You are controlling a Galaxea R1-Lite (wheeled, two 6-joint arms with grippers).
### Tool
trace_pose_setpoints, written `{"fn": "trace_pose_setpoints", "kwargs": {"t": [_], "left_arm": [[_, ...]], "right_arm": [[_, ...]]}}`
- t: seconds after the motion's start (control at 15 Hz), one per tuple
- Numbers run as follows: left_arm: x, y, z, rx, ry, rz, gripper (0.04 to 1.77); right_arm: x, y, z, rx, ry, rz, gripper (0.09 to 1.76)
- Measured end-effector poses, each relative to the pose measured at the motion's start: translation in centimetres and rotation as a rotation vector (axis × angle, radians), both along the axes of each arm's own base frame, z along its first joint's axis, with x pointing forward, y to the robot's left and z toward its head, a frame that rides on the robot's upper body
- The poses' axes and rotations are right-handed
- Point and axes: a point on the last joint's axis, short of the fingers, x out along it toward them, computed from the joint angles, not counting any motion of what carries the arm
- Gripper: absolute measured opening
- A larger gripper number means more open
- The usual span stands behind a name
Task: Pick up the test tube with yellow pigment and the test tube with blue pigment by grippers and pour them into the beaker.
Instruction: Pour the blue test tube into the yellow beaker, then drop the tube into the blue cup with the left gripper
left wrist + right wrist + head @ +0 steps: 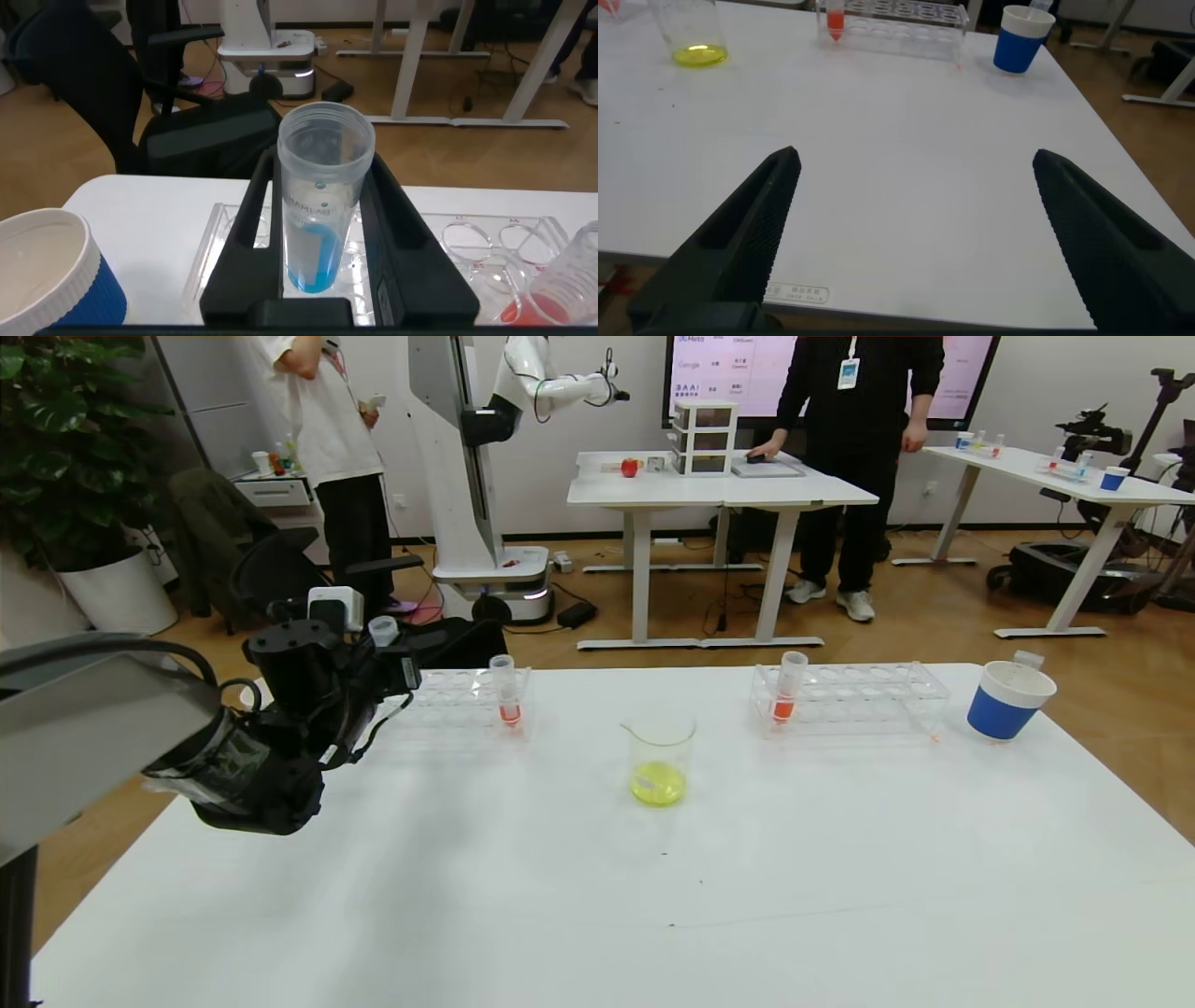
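Observation:
My left gripper [378, 658] is shut on the test tube with blue pigment [320, 215], upright over the left clear rack [213, 245] at the table's far left. Its open top [383, 631] shows above the black claw, and the blue liquid sits in its round bottom. The beaker [661, 756] stands at the table's middle with yellow liquid in it, well to the right of this gripper. The test tube with yellow pigment is in the paper cup at the far right. My right gripper [915, 159] is open and empty over the bare table near its front edge, and does not show in the head view.
Two clear racks [467, 695] [854, 695] each hold one tube of orange-red liquid [507, 693] [787, 687]. A blue-and-white paper cup [1008, 700] stands at the far right, another [47, 275] beside the left rack. People, tables and a robot stand beyond.

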Motion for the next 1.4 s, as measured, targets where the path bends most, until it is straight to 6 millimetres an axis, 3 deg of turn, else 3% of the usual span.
{"fn": "trace_pose_setpoints", "kwargs": {"t": [0.33,0.47,0.73,1.07,1.27,1.4], "left_arm": [[-0.3,-0.1,1.5,0.011,-0.028,-0.002,0.51],[-0.4,-1.1,2.6,0.026,-0.047,-0.038,0.51],[-1.6,-5.4,5.0,0.065,-0.074,-0.28,0.51],[-3.1,-11.2,9.6,0.14,-0.251,-0.503,0.51],[-4.0,-14.4,9.3,0.213,-0.282,-0.62,0.51],[-3.9,-15.7,8.1,0.346,-0.303,-0.688,0.51]], "right_arm": [[0.0,0.0,0.0,0.0,0.0,0.0,1.74],[0.0,0.0,0.0,0.0,0.0,0.0,1.74],[0.0,0.0,0.0,0.0,0.0,0.0,1.74],[0.0,0.0,0.0,0.0,0.0,0.0,1.74],[0.0,0.0,0.0,0.0,0.0,0.0,1.74],[0.0,0.0,0.0,0.0,0.0,0.0,1.74]]}}
